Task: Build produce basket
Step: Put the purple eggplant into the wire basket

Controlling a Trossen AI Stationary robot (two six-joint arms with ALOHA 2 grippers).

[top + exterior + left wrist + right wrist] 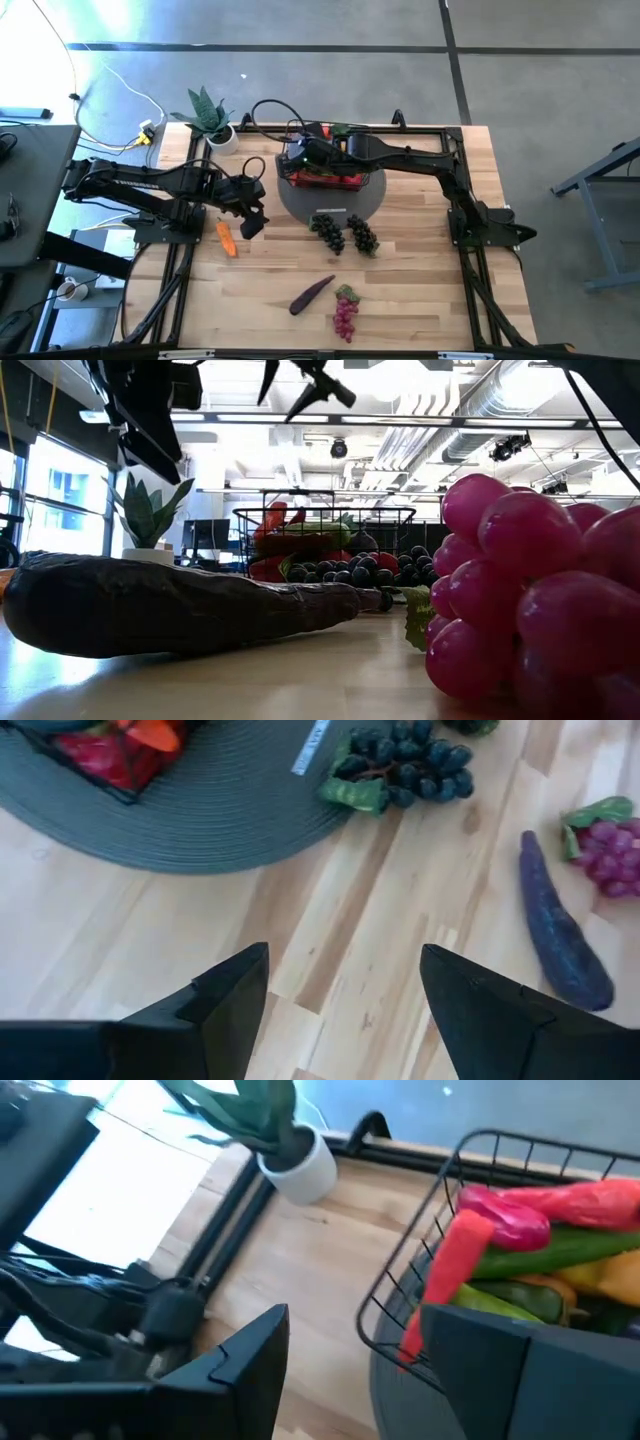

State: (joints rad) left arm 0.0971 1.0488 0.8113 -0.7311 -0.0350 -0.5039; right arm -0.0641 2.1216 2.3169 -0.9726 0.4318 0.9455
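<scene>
Our left gripper (252, 226) hangs with its dark fingers spread and nothing between them, above bare wood just right of the small orange toy carrot (227, 239), near the left side of the butcher-block table (420, 290). Our right gripper (298, 155) sits over the far left corner of the black wire-mesh basket (322, 180), its fingers apart and empty as far as we can see. That basket rests on a flat grey round mat (375, 200) and already holds red, green and yellow produce. Left on the table are two dark grape bunches (345, 234) at the mat's near edge, a long purple eggplant (311, 294) and a magenta grape bunch (345, 312) nearer still. We judge the carrot light, hard and slick, so we would pinch it across its thicker middle.
</scene>
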